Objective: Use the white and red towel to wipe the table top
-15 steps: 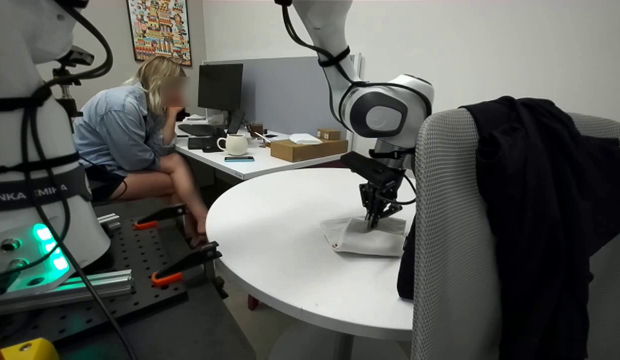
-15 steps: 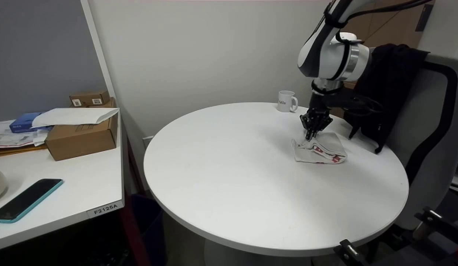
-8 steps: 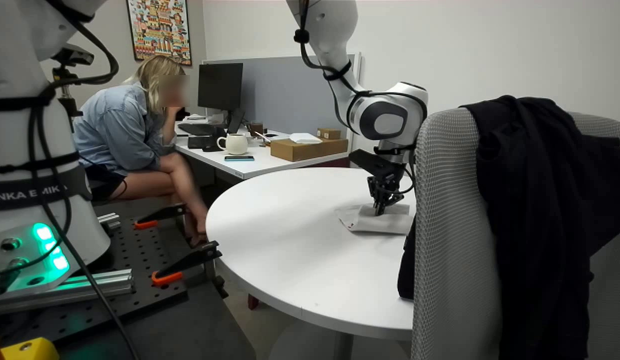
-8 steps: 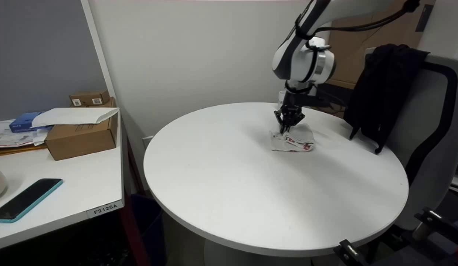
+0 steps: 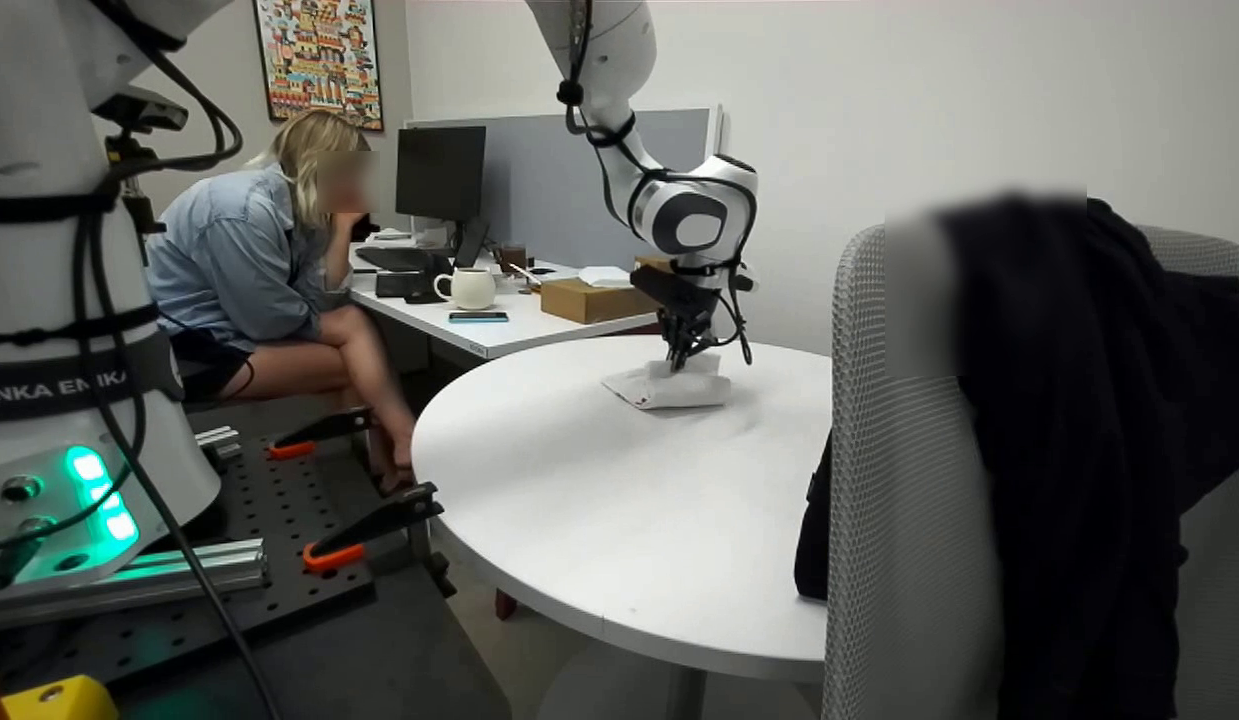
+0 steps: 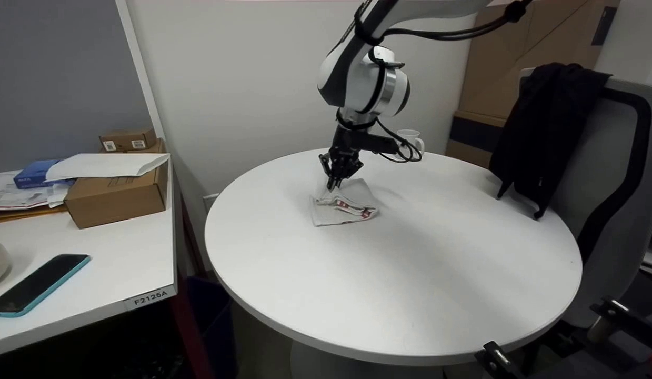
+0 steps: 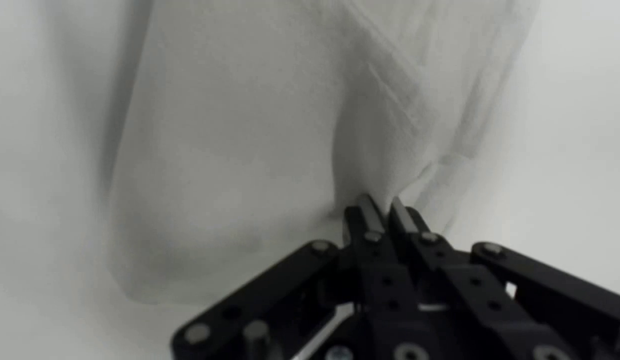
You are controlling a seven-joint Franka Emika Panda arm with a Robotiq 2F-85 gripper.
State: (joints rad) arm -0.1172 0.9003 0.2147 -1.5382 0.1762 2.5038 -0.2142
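Observation:
The white towel with red marks [image 6: 352,204] lies folded on the round white table [image 6: 357,295]. In an exterior view it is on the table's far half [image 5: 684,390], its red marks barely showing. My gripper [image 6: 332,185] points down onto the towel. In the wrist view the gripper [image 7: 381,202] has its fingers [image 7: 371,214] nearly together, with a raised fold of towel [image 7: 375,145] pinched between the tips. The rest of the towel lies flat around them. The exact pinched edge is hidden by the fingers.
A white mug [image 6: 408,138] stands at the table's back edge, close behind the gripper's cable. A grey chair with a black jacket [image 6: 547,131] stands against the table. A desk [image 5: 524,325] with boxes adjoins, and a person [image 5: 244,250] sits beside it.
The gripper has dragged the towel across the table, leftward in both exterior views and farther back in the view with the person. The mug, briefly covered by the arm, shows again.

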